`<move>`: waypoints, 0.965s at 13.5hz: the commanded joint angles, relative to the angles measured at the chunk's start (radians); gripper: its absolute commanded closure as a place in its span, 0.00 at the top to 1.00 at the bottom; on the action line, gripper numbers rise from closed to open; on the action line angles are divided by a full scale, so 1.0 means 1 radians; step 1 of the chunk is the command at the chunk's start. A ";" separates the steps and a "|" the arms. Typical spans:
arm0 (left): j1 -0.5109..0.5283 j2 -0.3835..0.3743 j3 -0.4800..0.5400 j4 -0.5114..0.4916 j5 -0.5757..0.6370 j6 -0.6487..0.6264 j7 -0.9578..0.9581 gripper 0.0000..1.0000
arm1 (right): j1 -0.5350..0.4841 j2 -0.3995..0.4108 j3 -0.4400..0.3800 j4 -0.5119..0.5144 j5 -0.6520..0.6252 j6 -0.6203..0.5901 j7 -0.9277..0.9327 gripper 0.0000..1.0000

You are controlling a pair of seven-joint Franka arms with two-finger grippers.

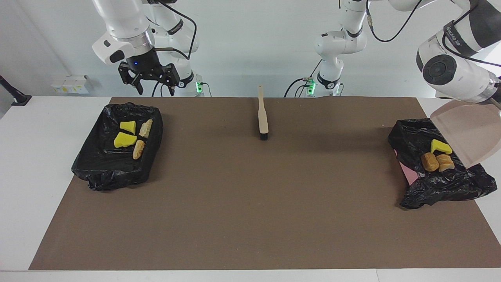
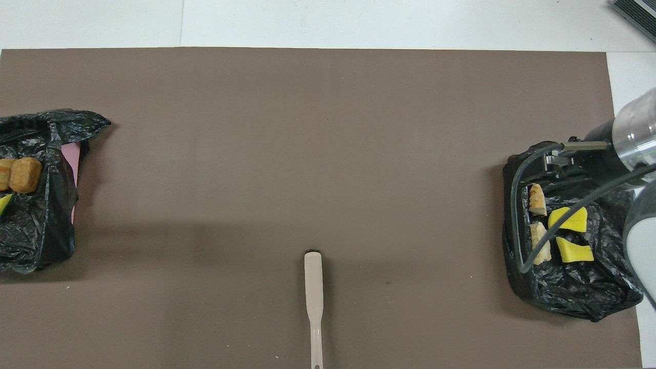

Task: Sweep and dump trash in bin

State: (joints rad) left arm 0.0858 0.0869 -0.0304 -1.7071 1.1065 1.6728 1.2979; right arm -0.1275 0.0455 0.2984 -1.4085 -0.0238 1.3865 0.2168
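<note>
Right gripper [image 1: 146, 80]: fingers spread wide, nothing between them, hanging high above the bin [image 1: 113, 164] at the right arm's end. Seen from overhead, overlapping that bin's farther corner, with a dark cable looping across the liner. Bin lined with a crumpled black bag, sitting almost wholly on the brown mat [image 1: 250, 203], at its edge. Inside: trash [image 1: 125, 139], namely two yellow wedges side by side and two tan lumps beside them, toward the table's middle. Left gripper past the picture's edge, pressed together on the dustpan [image 1: 465, 129]; only the left arm's [image 1: 454, 74] bulky wrist showing above it. Dustpan beige, raised and tilted over the other bin [image 1: 442, 184] at the left arm's end, its lip just above the bag's rim. More trash [image 1: 440, 147] there: one yellow wedge and, farther from the robots, two tan-orange lumps touching each other, resting on the black liner. Pink wall of that bin peeking out under the bag, on the side toward the table's middle. Brush [image 1: 263, 117] lying flat on the mat midway between the two bins, near the robots' edge, handle toward the robots, dark bristles pointing away; well apart from both bins and both arms. Mat between the bins bare but for the brush.
</note>
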 commanded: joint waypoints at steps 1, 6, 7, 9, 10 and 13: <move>0.002 -0.035 0.006 -0.035 -0.147 -0.008 -0.058 0.00 | -0.020 -0.019 0.007 -0.026 -0.001 0.032 -0.031 1.00; -0.012 -0.052 0.004 -0.057 -0.454 -0.077 -0.316 0.00 | 0.125 -0.026 -0.157 -0.020 -0.001 0.032 -0.034 1.00; -0.023 -0.068 0.004 -0.087 -0.508 -0.077 -0.363 0.00 | 0.185 -0.024 -0.216 -0.020 -0.001 0.034 -0.034 1.00; -0.056 -0.098 0.004 -0.135 -0.586 -0.082 -0.484 0.00 | 0.221 -0.024 -0.268 -0.021 -0.001 0.034 -0.039 1.00; -0.079 -0.102 0.004 -0.158 -0.623 -0.081 -0.552 0.00 | 0.221 -0.026 -0.268 -0.021 -0.001 0.034 -0.037 1.00; -0.156 -0.107 0.004 -0.195 -0.744 -0.079 -0.695 0.00 | 0.227 -0.050 -0.294 -0.030 0.002 0.013 -0.049 1.00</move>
State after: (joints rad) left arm -0.0145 0.0191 -0.0403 -1.8509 0.4202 1.5954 0.6907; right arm 0.0888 0.0343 0.0316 -1.4084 -0.0240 1.3963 0.2097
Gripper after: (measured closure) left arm 0.687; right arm 0.000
